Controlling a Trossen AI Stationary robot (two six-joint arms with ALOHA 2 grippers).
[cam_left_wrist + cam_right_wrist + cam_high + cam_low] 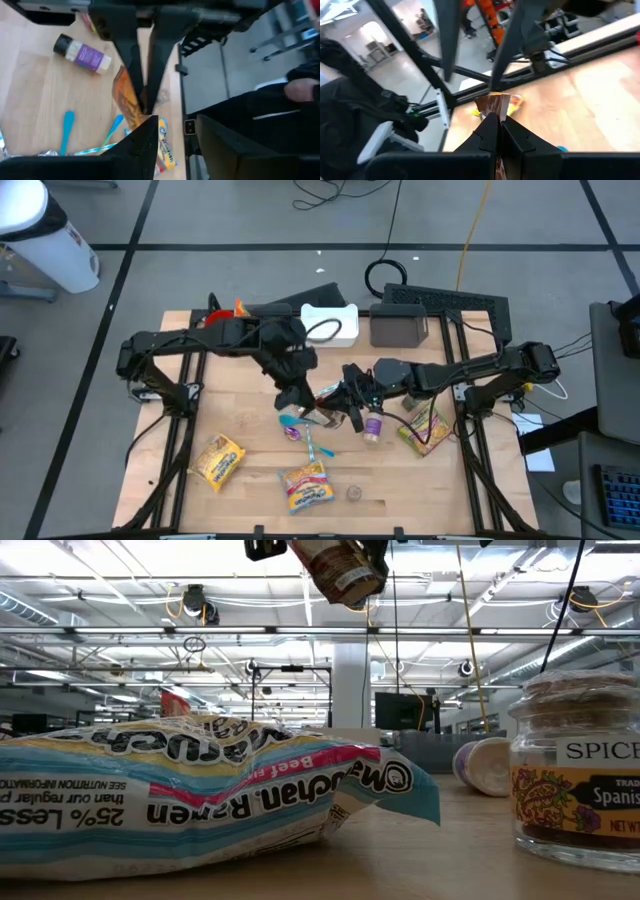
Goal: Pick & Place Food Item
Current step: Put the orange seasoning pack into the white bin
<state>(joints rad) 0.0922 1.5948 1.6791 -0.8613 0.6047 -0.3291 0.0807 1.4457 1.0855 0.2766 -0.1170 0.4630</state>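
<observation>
Mid-handover above the table's (180, 330) middle: my right gripper (498, 131) is clamped on the brown packet (495, 106), my left gripper (297, 402) stands parted beside it, so next the left should back clear.

Wooden table (180, 498), ramen packets (305, 486), spice jar (577, 772)

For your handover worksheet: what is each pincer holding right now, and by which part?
The right pincer is shut on the brown packet, pinching one end. The left pincer is partly open beside the packet; it holds nothing.
</observation>
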